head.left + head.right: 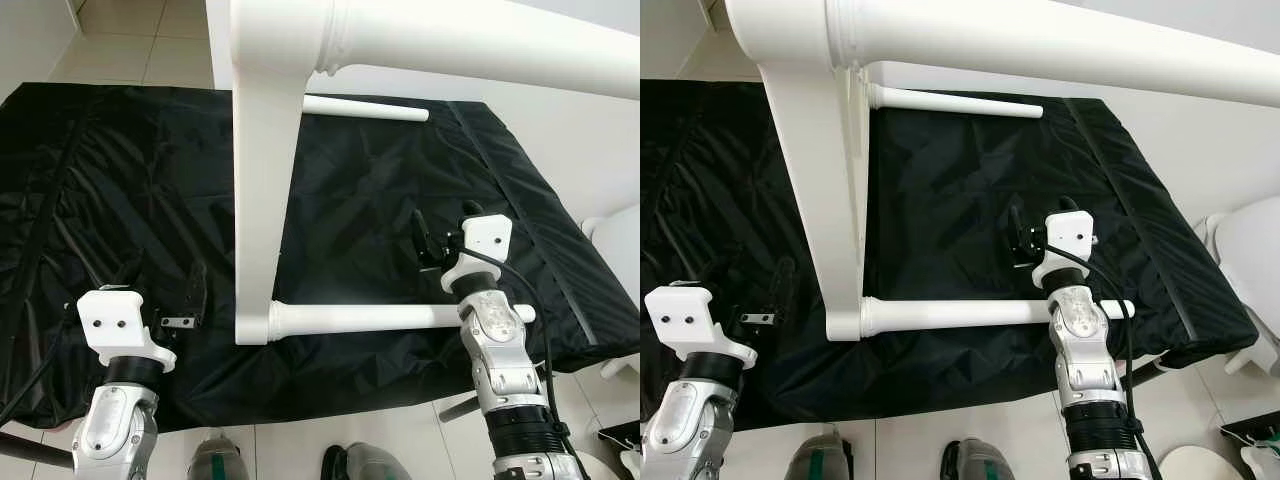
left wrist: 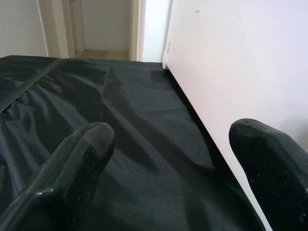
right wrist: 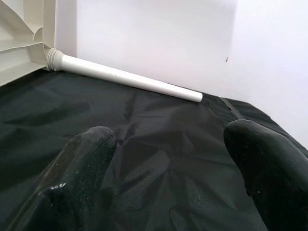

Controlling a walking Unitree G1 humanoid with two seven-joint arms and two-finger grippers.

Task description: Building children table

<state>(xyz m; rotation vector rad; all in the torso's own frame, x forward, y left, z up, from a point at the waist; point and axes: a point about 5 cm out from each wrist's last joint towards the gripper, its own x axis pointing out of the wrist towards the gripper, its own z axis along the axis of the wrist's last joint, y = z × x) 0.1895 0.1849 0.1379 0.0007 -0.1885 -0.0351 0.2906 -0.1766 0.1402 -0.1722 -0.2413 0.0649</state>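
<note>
A white children's table lies on its side on a black cloth (image 1: 120, 180), its top (image 1: 262, 200) standing on edge. One leg (image 1: 400, 318) lies along the cloth's near edge, a second (image 1: 365, 108) at the far side, and a third (image 1: 480, 40) juts out overhead. My left gripper (image 1: 160, 288) hovers open just left of the top, nothing between its fingers (image 2: 89, 144); the white panel (image 2: 231, 72) is beside it. My right gripper (image 1: 428, 245) is open above the cloth, just beyond the near leg, facing the far leg (image 3: 125, 77).
The black cloth covers a raised surface whose front edge runs just before my wrists. Tiled floor (image 1: 120, 30) lies beyond it, and a doorway (image 2: 106, 24) is behind. A white rounded object (image 1: 1250, 250) stands at the right. My feet (image 1: 215, 460) are below.
</note>
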